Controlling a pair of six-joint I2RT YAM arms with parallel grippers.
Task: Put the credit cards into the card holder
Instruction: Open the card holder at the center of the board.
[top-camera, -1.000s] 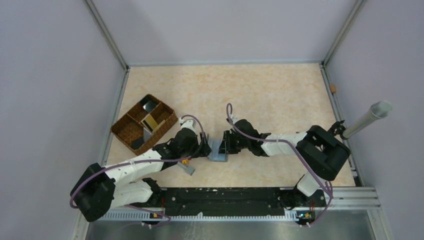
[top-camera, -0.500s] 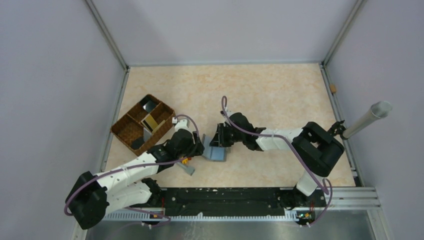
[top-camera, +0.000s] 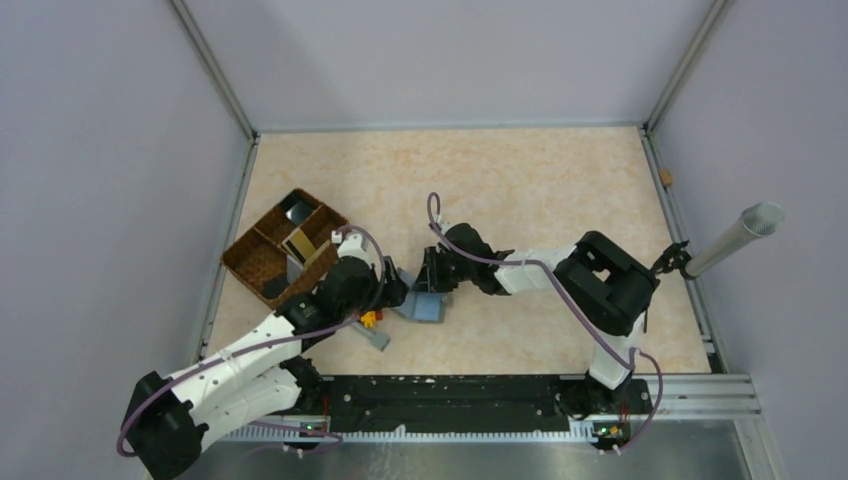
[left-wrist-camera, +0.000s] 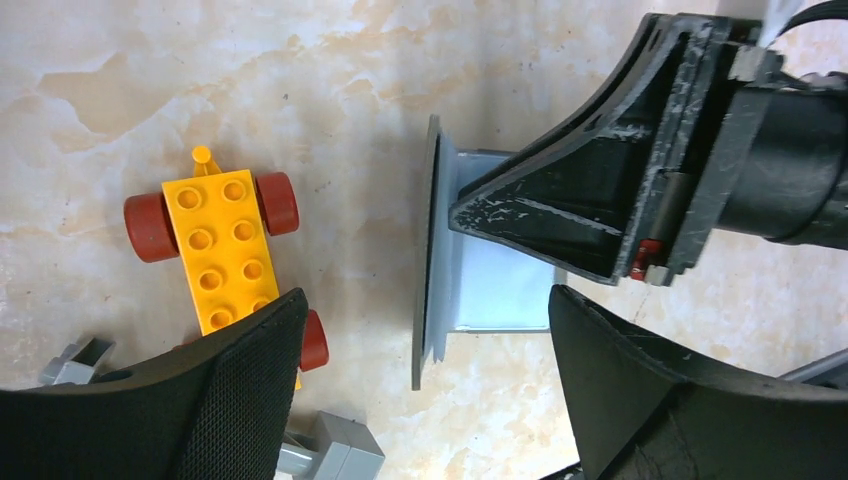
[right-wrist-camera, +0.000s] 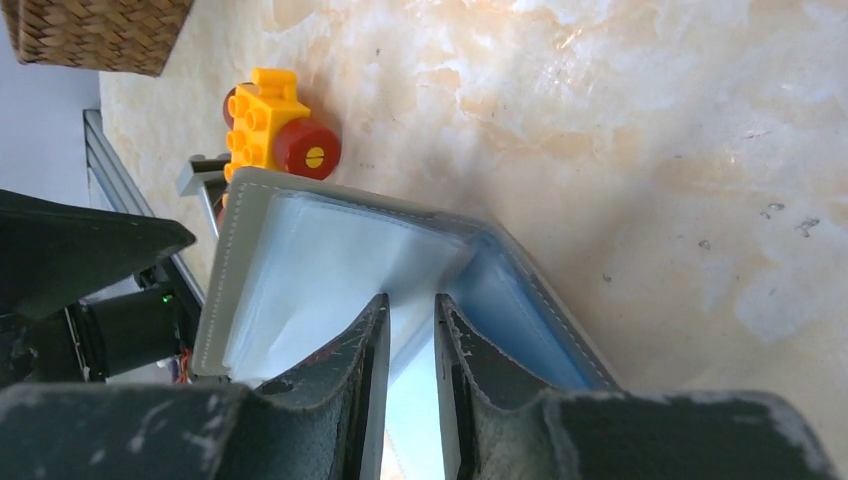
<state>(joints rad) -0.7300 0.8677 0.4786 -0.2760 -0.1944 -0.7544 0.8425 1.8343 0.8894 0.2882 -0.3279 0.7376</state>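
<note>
The grey card holder (top-camera: 424, 306) lies partly open on the table, its cover standing up on the left. In the right wrist view its pale blue pockets (right-wrist-camera: 320, 265) show. My right gripper (top-camera: 431, 279) reaches into the fold; its fingertips (right-wrist-camera: 410, 300) stand a narrow gap apart against the inner leaves. My left gripper (top-camera: 388, 290) is wide open and empty, hovering with the holder's raised cover between its fingers. The credit cards stay in the woven tray: a gold one (top-camera: 301, 243) and a dark one (top-camera: 296, 210).
The brown woven tray (top-camera: 233, 258) stands at the left. A yellow toy brick car with red wheels (left-wrist-camera: 215, 245) and a grey piece (top-camera: 378, 338) lie near my left gripper. A silver tube (top-camera: 735, 235) leans at the right rail.
Both grippers and the card holder have shifted left. My right arm has stretched further across. The left arm has drawn back toward the tray.
</note>
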